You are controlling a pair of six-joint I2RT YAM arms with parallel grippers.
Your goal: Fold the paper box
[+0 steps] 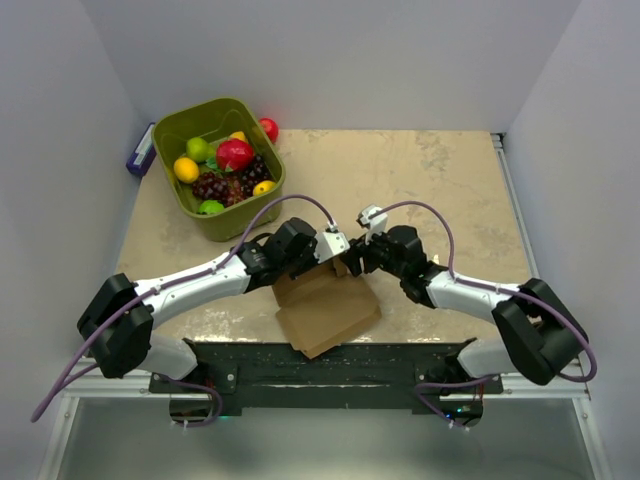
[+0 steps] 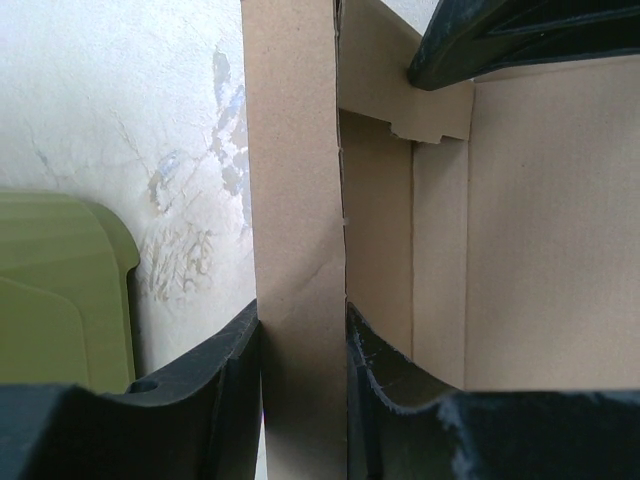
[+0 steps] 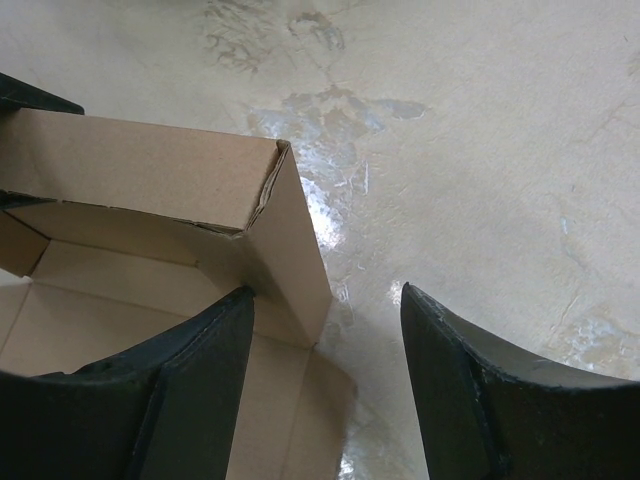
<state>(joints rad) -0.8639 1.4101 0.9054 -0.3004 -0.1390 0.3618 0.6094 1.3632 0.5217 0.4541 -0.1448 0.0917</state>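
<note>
An olive-green bin (image 1: 245, 212) sits toward 10 o'clock on the mottled beige counter (image 1: 450, 190). It holds a red apple (image 1: 235, 153), a lemon (image 1: 186, 169), a lime (image 1: 197, 149) and dark grapes (image 1: 215, 185). A red fruit (image 1: 269, 128) lies at the bin's 1 o'clock corner. A blue-and-white object (image 1: 141, 152) rests at its 9 o'clock side.

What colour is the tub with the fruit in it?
Olive-green tub, clearest from the top camera.

- No text, brand, number or sign can be read in any of the three views.
- The paper box (image 1: 330, 315) shows only plain brown card on every face in view.
- A small blue-and-white object (image 1: 140, 157) beside the green bin (image 1: 240, 220) may carry print, but it is too small to tell.
</note>
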